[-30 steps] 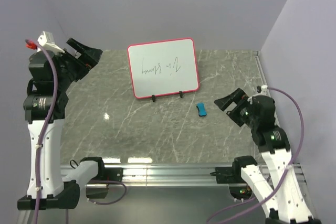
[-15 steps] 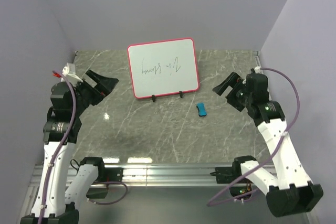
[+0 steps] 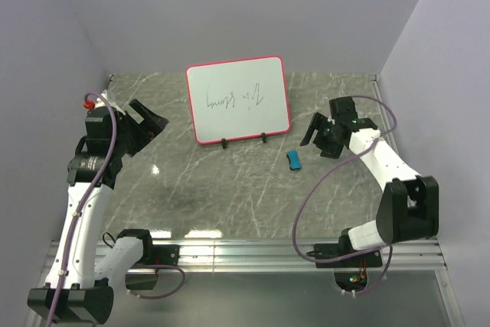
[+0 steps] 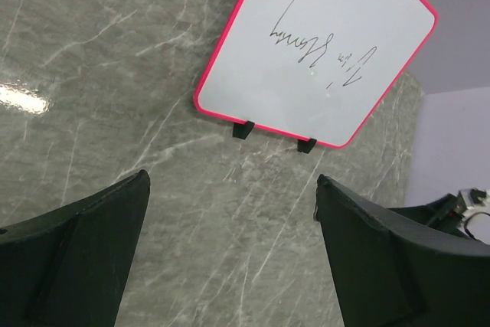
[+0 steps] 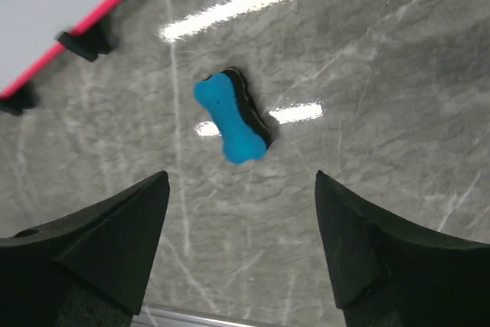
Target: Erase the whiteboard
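While whiteboard rests scribbled on table, left hand spread, apart to its left, right hand spread near blue eraser.

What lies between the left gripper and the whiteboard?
Only bare marble tabletop. The left wrist view shows the open left gripper facing the whiteboard with nothing lying between them, and the top view agrees.
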`<state>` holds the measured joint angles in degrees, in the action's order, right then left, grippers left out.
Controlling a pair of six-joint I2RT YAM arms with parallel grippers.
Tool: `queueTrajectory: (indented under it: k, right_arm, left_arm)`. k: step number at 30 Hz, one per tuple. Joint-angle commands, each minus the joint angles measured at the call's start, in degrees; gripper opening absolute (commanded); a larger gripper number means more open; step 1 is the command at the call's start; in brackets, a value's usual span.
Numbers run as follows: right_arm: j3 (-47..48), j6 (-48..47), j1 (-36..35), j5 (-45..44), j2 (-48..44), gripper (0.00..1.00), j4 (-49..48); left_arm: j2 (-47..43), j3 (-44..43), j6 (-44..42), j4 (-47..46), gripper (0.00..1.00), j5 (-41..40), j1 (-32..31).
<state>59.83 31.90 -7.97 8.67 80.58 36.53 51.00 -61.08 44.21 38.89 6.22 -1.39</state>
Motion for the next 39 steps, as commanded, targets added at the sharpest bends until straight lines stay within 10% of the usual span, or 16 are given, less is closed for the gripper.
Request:
queueTrajectory:
  k: [1, 23, 39]
  right_arm:
    - [1.69, -5.62, -1.43, 0.03, 4.74, 0.82, -3.13]
    - [8.1, -10.63, -11.02, -6.03, 23.04, 0.75, -4.1]
    - [3.8, -10.2, -11.63, -8.58, 21.48, 0.0, -4.45]
  left_arm:
    - [-0.56, 0.52, -0.7, -0.05, 0.95, 0.11, -0.19]
    - [1.38, -0.35, -4.39, 1.71, 0.92, -1.47, -0.54]
    - [4.28, 0.52, -4.39, -0.57, 0.92, -0.51, -0.63]
